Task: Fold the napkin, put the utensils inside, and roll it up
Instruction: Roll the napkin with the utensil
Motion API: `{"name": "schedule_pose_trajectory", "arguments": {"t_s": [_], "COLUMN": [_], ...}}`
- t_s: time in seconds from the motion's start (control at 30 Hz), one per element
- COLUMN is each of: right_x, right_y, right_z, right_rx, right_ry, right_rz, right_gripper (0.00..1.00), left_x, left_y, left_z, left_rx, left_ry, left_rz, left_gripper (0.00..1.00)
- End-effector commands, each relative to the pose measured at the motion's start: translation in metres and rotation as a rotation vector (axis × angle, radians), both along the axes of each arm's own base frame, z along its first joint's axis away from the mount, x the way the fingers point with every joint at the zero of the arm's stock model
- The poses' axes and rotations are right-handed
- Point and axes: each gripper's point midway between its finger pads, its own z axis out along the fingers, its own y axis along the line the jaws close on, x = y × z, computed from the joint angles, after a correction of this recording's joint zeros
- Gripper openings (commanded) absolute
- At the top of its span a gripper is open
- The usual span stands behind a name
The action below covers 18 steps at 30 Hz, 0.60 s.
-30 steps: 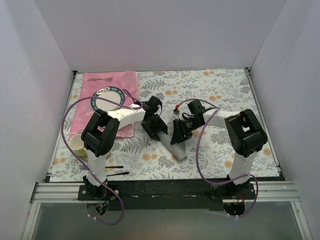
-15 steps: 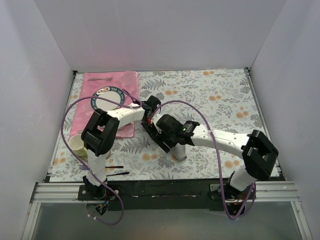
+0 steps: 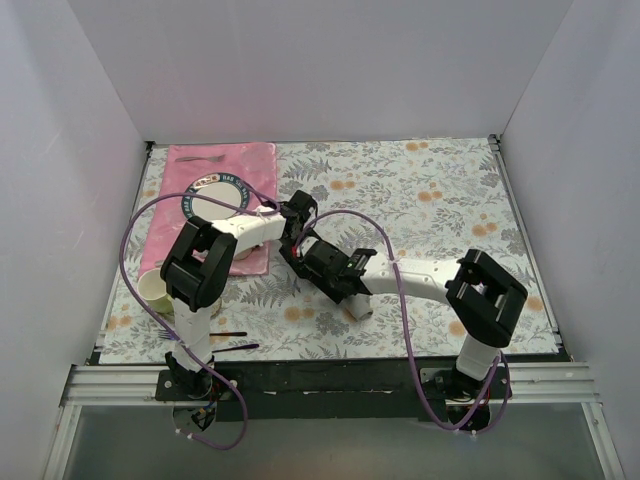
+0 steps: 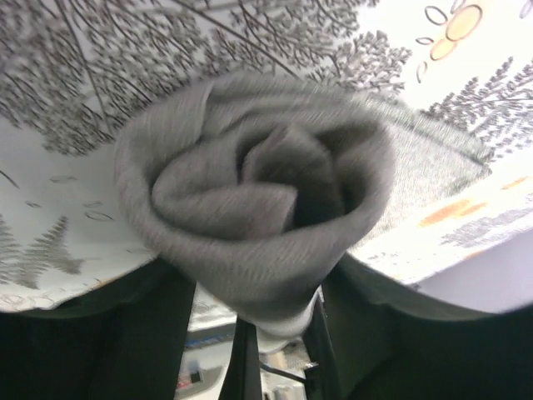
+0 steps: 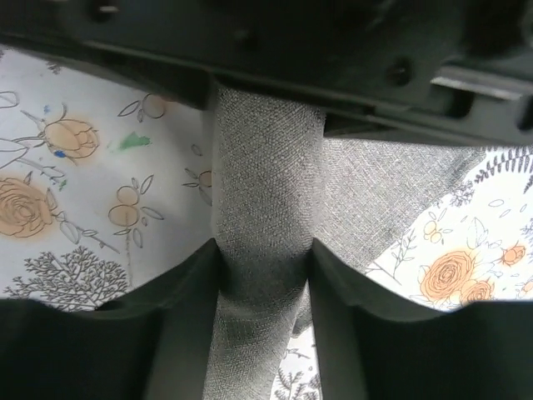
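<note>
One change: right gripper (image 5: 265, 262) around napkin (image 5: 266, 158)

Left pincer (image 3: 297, 249) opening and right pincer (image 3: 338, 279) closing

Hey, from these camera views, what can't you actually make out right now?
Whether utensils are inside: the napkin hides its core with its own folds in the left wrist view, which is also blurred.
The roll's length: in the top view the left gripper and right gripper cover all but one end.
The cup: partly behind the left arm, top view.
Dark sticks by the left base: too small to identify, top view.
</note>
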Motion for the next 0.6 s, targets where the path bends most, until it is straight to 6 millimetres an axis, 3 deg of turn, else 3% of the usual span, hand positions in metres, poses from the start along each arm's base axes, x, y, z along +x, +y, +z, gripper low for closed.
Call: {"name": "schedule_pose_trajectory", "arguments": {"t_s": [0.0,0.1,0.33,0.4,0.57], "right_x": [0.015,0.013,-0.002,-0.01,-0.009], "right_y": [-0.005,-0.006,-0.006,-0.003,-0.008], "right_z": [-0.004,-0.004,-0.011,-0.01,-0.011], "right_rx": [0.058,0.132,0.411,0.503,0.634], "right_ry": [0.019,0.087,0.43,0.522,0.685], "right_rz": [-0.057,-0.039,-0.056,-0.06,-0.104], "right_gripper": [0.44,0.42,0.39,0.39,0.4], "left_x": [0.01,0.02,0.036,0.035,0.029], "left_y": [-0.002,-0.001,0.012,0.011,0.001], "left_z": [0.023,0.038,0.066,0.067,0.06], "left_rx": [-0.019,0.002,0.031,0.016,-0.053], "left_ry": [-0.056,-0.11,-0.222,-0.22,-0.195], "left_rz": [-0.016,-0.05,-0.054,-0.052,-0.029], "left_gripper": [0.63,0.75,0.85,0.86,0.86]}}
